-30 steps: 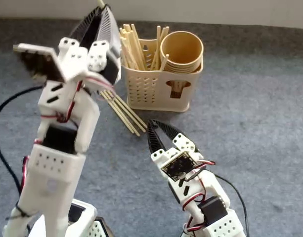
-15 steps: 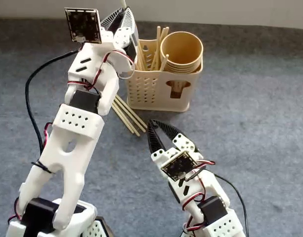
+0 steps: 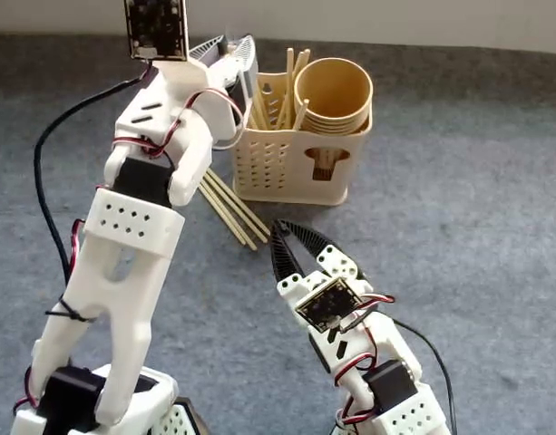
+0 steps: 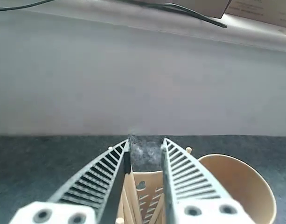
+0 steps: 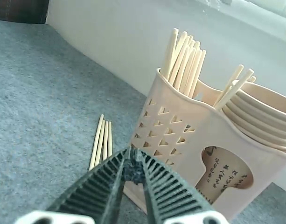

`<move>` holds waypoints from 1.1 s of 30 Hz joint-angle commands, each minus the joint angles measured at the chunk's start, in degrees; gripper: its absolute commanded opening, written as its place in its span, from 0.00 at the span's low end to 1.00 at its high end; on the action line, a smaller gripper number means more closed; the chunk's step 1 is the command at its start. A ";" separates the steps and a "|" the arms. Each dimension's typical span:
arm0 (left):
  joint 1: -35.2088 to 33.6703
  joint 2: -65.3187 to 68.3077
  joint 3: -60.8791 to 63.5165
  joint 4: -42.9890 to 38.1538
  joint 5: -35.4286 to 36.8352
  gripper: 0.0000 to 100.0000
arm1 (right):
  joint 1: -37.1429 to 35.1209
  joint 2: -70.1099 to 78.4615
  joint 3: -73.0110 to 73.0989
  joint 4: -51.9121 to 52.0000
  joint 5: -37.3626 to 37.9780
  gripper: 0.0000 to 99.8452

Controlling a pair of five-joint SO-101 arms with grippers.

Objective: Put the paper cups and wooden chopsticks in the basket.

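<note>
Chopsticks (image 3: 230, 210) loose on the tabletop (image 3: 468, 227) lie just ahead and left of the right end effector (image 3: 278, 232), the nearer one, its jaws closed on nothing. Their long axis slants away to the back left, past the basket's left side. The left end effector (image 3: 234, 50) hangs above the basket's rim, slightly parted and empty. Print in the basket's cutout is illegible.

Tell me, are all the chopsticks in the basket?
No: some chopsticks lie outside, beside the basket; others stand inside it.
</note>
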State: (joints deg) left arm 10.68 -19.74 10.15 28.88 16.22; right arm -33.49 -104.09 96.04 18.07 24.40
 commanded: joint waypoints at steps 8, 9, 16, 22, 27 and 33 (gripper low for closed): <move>-2.68 -19.91 13.41 2.99 -1.23 0.01 | 0.57 -0.48 5.58 0.31 0.62 0.01; -3.47 -21.85 15.16 2.99 -1.23 0.01 | 0.57 -0.48 5.58 0.31 0.62 0.01; -6.81 -31.43 28.09 2.99 -1.23 0.01 | 0.57 -0.48 5.58 0.31 0.62 0.01; -10.86 -33.89 36.09 2.99 -1.14 0.01 | 0.57 -0.48 5.58 0.31 0.62 0.01; -12.70 -33.80 42.24 2.99 -1.14 0.02 | 0.57 -0.48 5.58 0.31 0.62 0.01; -12.88 -33.63 47.60 3.34 -1.49 0.19 | 0.57 -0.48 5.58 0.31 0.62 0.01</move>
State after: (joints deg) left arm -1.27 -52.09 56.57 31.69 16.13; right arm -33.49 -104.09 96.04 18.07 24.40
